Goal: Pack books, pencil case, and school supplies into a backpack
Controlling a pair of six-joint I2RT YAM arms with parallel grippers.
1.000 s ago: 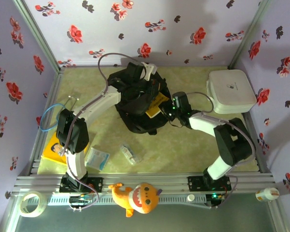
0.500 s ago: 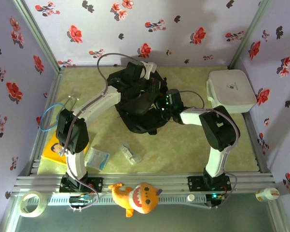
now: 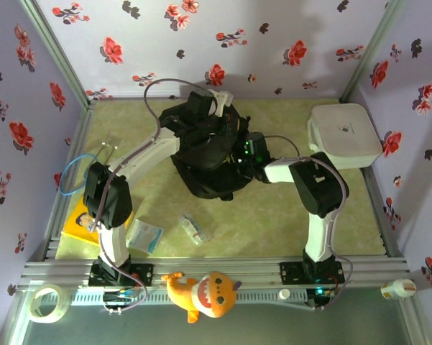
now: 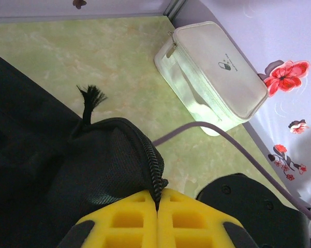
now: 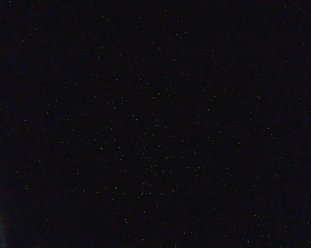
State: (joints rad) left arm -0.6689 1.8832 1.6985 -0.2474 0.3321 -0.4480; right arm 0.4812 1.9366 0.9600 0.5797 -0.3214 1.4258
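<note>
at backpack point(image 3: 205, 169) mouth: left gripper point(image 4: 157, 204) clamped on zipper rim point(image 4: 153, 170); right gripper point(image 3: 243, 154) reaches inside, jaw state unclear.

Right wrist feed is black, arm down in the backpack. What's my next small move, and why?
Probably ease the right arm straight back out of the backpack. Its camera is dark, so nothing can be checked inside, while the pencil case and a yellow book lie outside it. The left gripper pinches the zipper rim, holding the mouth open.
</note>
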